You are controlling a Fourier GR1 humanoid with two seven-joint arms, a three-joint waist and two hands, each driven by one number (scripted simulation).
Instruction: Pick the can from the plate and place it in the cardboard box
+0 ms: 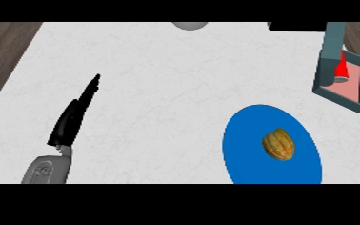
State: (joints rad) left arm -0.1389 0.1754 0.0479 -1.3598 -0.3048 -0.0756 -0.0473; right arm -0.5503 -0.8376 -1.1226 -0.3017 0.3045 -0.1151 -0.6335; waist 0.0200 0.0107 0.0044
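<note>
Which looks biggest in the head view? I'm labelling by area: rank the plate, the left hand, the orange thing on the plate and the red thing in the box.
1. Plate
2. Left hand
3. Orange thing
4. Red thing, partly hidden by the box and farther away, so unsure.

Left robot hand (pixel 73 116) straight-fingered over white counter (pixel 162 100); orange ribbed object (pixel 279 144) on blue plate (pixel 271 148); box (pixel 337 66) at right edge.

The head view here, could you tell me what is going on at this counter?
Nothing is being held. The left hand rests open on the white counter, fingers straight. An orange-brown object, not plainly a can, lies on the blue plate. The box at the right edge holds something red. The right hand is out of view.
</note>
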